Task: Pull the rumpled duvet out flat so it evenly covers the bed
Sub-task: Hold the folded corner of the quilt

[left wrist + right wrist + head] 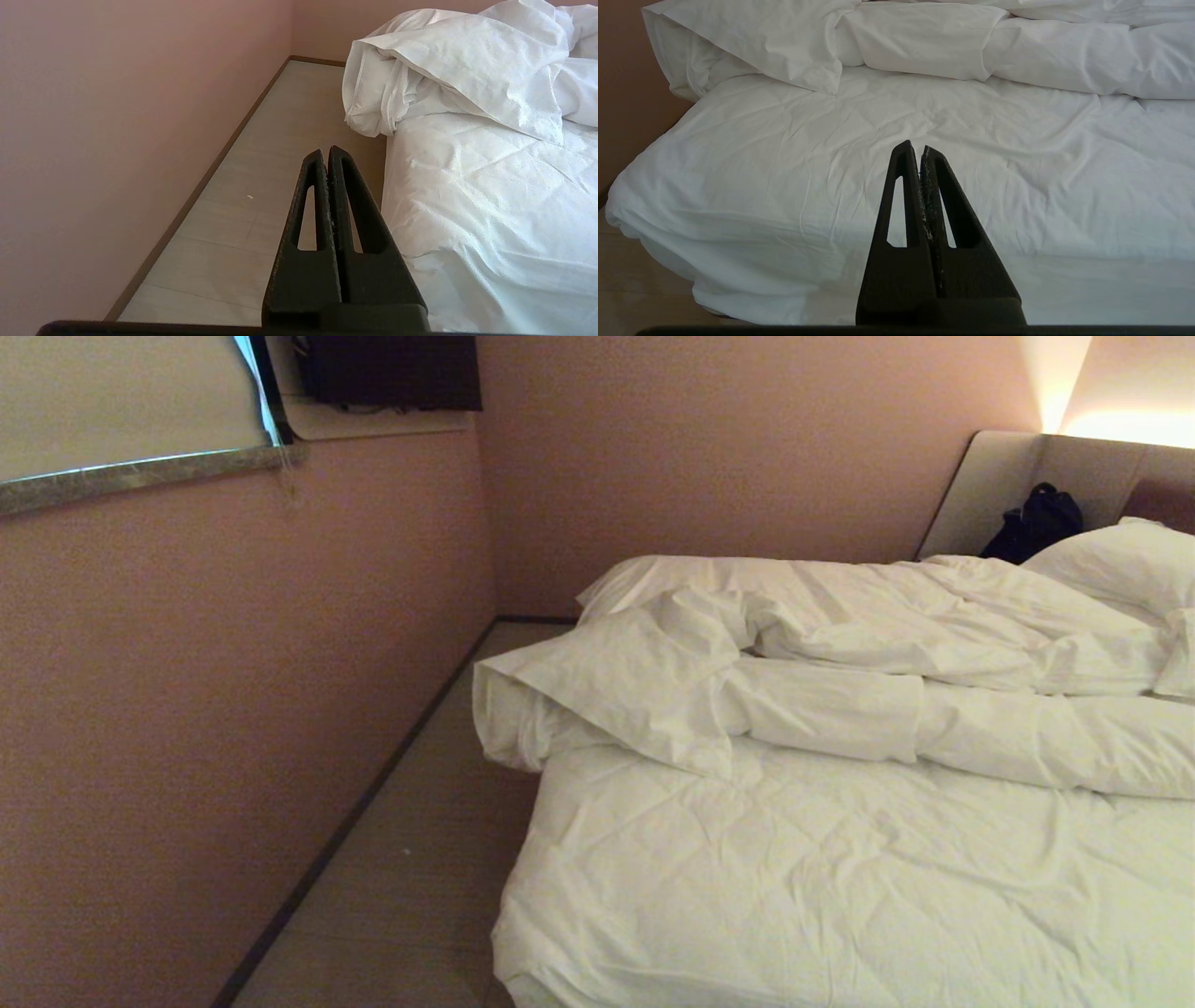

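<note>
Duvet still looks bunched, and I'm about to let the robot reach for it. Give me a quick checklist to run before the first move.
1. Duvet spread flat: not ok, folded back in a thick roll across the bed.
2. Duvet corner reachable: ok, a folded corner overhangs the bed's left edge.
3. Left hand empty: ok, shut, over the floor beside the bed.
4. Right hand empty: ok, shut, short of the roll.
5. Pillow clear of the duvet: cannot tell.

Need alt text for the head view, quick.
A rumpled white duvet lies bunched in a thick fold across the middle of the bed, its corner overhanging the side by the floor. A pillow sits at the headboard. No arms in view.
</note>
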Tool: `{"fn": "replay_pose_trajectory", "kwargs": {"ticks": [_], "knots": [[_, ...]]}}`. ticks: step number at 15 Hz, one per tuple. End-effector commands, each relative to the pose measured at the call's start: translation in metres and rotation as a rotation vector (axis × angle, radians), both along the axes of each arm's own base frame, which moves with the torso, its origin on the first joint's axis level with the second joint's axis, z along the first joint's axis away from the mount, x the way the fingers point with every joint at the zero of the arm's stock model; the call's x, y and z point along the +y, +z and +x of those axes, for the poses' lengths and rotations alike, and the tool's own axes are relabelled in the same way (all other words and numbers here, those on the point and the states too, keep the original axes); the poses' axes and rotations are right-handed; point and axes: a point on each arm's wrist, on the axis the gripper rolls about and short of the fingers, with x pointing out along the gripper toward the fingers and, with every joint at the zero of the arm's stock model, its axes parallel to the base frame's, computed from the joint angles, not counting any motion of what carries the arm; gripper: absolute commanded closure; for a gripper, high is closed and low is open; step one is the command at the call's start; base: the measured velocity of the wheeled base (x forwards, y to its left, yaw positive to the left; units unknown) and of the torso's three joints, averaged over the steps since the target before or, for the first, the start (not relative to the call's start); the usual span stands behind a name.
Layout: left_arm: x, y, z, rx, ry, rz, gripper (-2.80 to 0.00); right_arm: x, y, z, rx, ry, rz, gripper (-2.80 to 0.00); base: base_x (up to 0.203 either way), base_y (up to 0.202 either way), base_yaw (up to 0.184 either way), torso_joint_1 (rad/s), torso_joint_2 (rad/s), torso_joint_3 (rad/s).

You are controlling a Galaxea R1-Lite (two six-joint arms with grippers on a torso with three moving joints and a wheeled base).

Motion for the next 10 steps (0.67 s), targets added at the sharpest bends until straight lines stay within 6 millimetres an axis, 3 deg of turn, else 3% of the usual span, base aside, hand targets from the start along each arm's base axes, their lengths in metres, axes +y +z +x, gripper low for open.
{"fn": "replay_pose_trajectory", "kwargs": {"ticks": [1,7,10], "knots": [[0.0,0.0001,0.0001,0.0,0.001,-0.001,0.0,0.0,0.0002,-0.0001,-0.001,0.0,-0.001,0.0,0.0,0.0,0.0,0.0,0.0,0.0],[0.0,0.0001,0.0,0.0,0.002,-0.002,0.0,0.0,-0.0002,-0.0001,0.002,0.002,-0.002,0.0,0.01,0.0,0.001,0.0,0.0,0.001],[0.0,0.0001,0.0001,0.0,0.001,-0.004,0.0,0.0,0.0003,-0.0002,0.001,0.002,-0.002,0.0,0.187,0.0,-0.003,0.001,0.0,0.002]]}}
